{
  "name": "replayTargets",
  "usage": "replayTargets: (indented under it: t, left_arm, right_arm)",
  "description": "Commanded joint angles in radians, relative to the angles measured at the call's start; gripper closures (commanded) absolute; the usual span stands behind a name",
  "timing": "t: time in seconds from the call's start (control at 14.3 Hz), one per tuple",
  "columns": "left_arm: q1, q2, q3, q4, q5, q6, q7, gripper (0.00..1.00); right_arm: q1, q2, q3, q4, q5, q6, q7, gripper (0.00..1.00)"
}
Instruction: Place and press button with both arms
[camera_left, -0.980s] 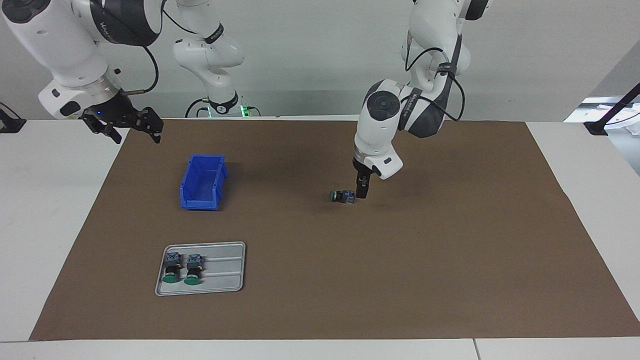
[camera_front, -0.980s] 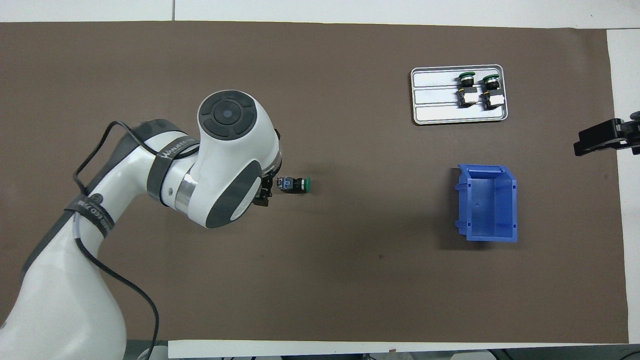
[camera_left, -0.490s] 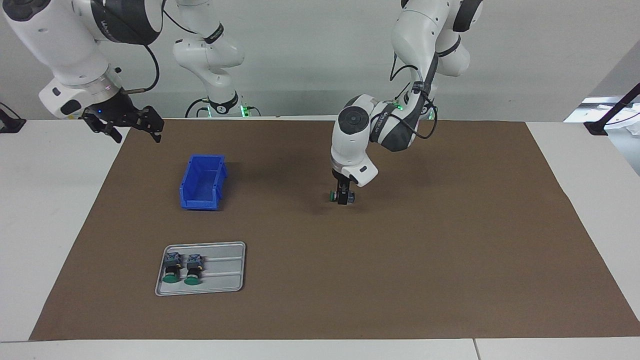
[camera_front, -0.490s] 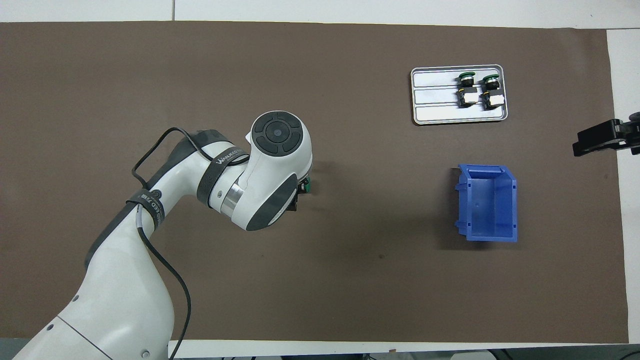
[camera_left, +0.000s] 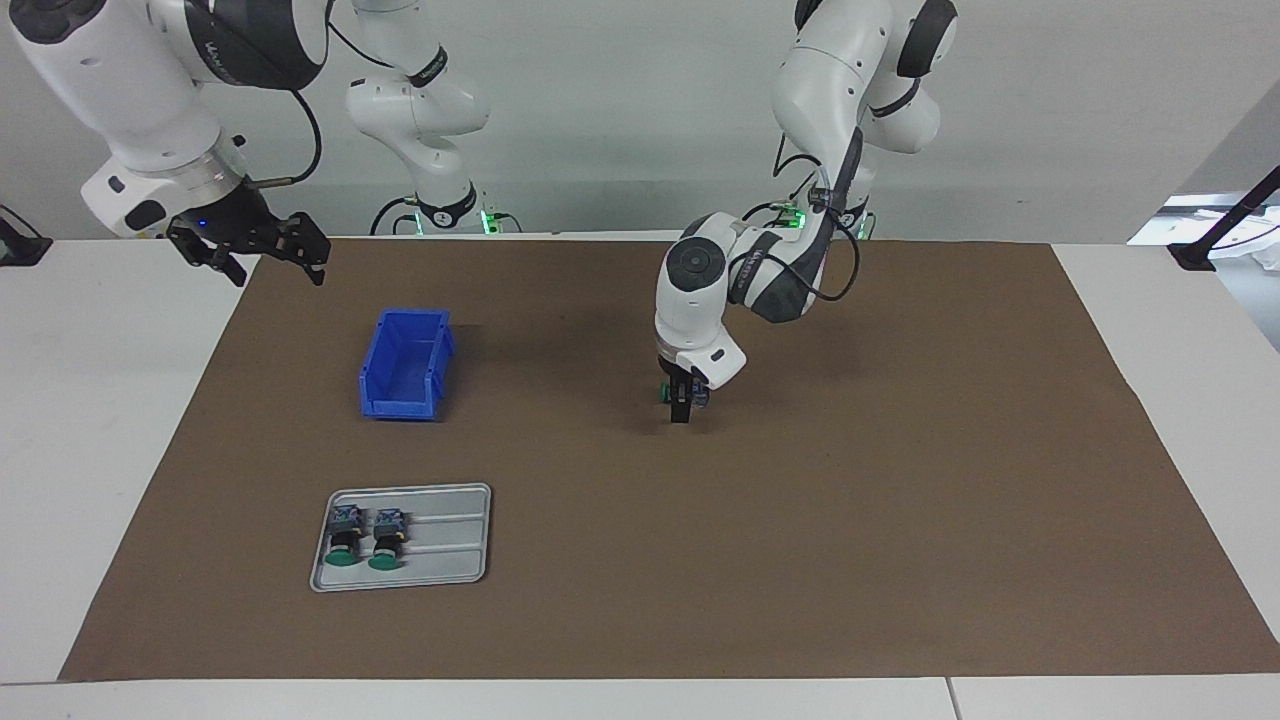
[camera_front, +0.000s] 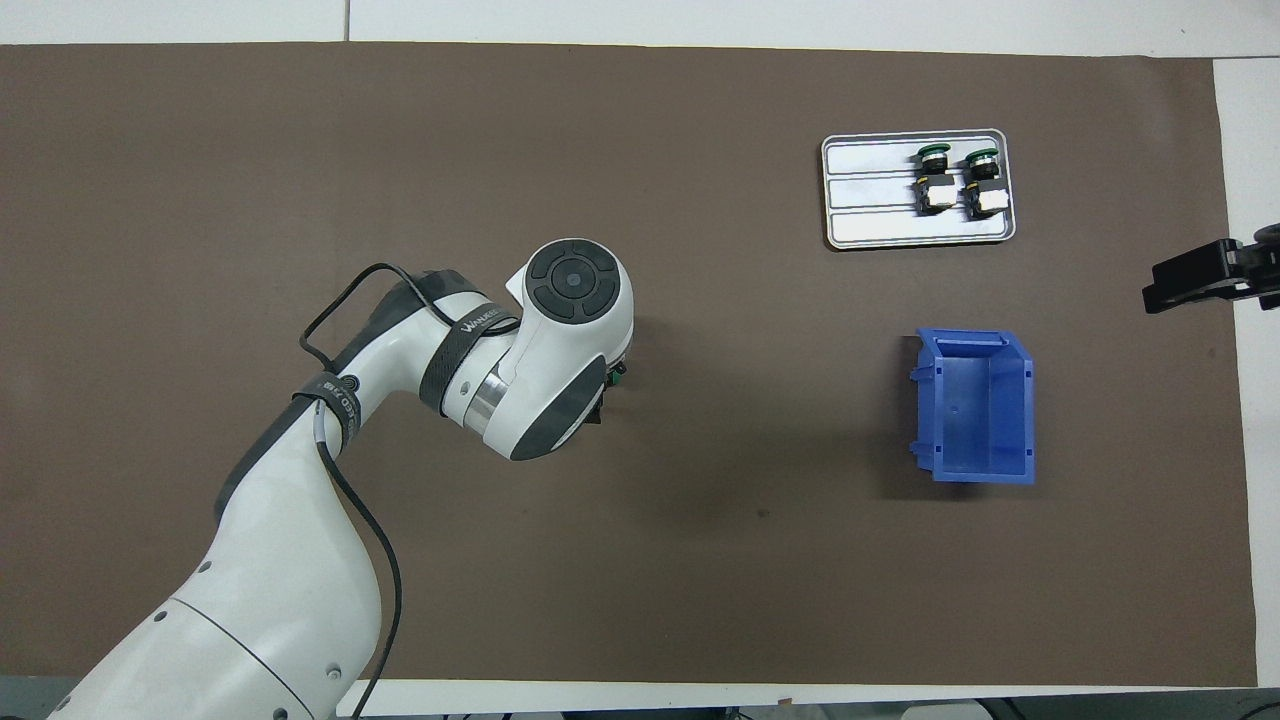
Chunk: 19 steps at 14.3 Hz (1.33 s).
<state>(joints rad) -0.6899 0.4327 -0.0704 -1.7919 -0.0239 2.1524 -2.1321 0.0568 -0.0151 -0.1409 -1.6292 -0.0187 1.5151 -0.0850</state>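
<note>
Moving in from beside the button's rear block, the left pincer (camera_left: 681, 403) has come over the button (camera_left: 664, 391) and now stands low at it, fingers pointing down at the mat in the middle of the bench (camera_left: 100, 420). Only a sliver of green cap shows past the fingers in the facing view, and the wrist hides nearly all of the button from overhead (camera_front: 619, 372). Whether the fingers pinch the body or merely straddle it, I cannot tell. The button itself seems to lie where it lay, on its side on the brown mat (camera_left: 900, 500).

My judgement: the left arm is settling to grasp the button and pick it up.

Further out, the right pincer (camera_left: 250, 246) waits with fingers spread, raised over the mat's edge near the blue bin (camera_left: 405, 365). Two more buttons (camera_left: 362, 535) lie in the grey tray (camera_left: 450, 545), farther from the robots than the bin.
</note>
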Motion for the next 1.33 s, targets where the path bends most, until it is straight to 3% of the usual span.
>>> replayTargets:
  t: [0.0,0.14,0.35,0.77,1.26]
  left_arm:
    - [-0.017,-0.011,0.014,-0.021,0.015,0.023,-0.026,0.09]
    - [-0.019,-0.011,0.014,-0.021,0.015,0.023,-0.046,0.21]
    - [-0.026,-0.012,0.014,-0.021,0.015,0.012,-0.052,0.25]
    - [-0.026,-0.012,0.014,-0.023,0.015,0.023,-0.051,0.66]
    - [-0.031,-0.012,0.017,-0.003,0.015,-0.015,-0.042,0.87]
  right_arm:
    - [-0.003,-0.022,0.0,-0.024,0.005,0.0,-0.016,0.01]
    - [-0.003,-0.022,0.0,-0.024,0.005,0.0,-0.016,0.01]
    - [-0.003,-0.022,0.001,-0.024,0.005,0.0,-0.016,0.01]
    - [-0.003,-0.022,0.0,-0.024,0.005,0.0,-0.016,0.01]
    - [-0.003,-0.022,0.0,-0.024,0.005,0.0,-0.016,0.01]
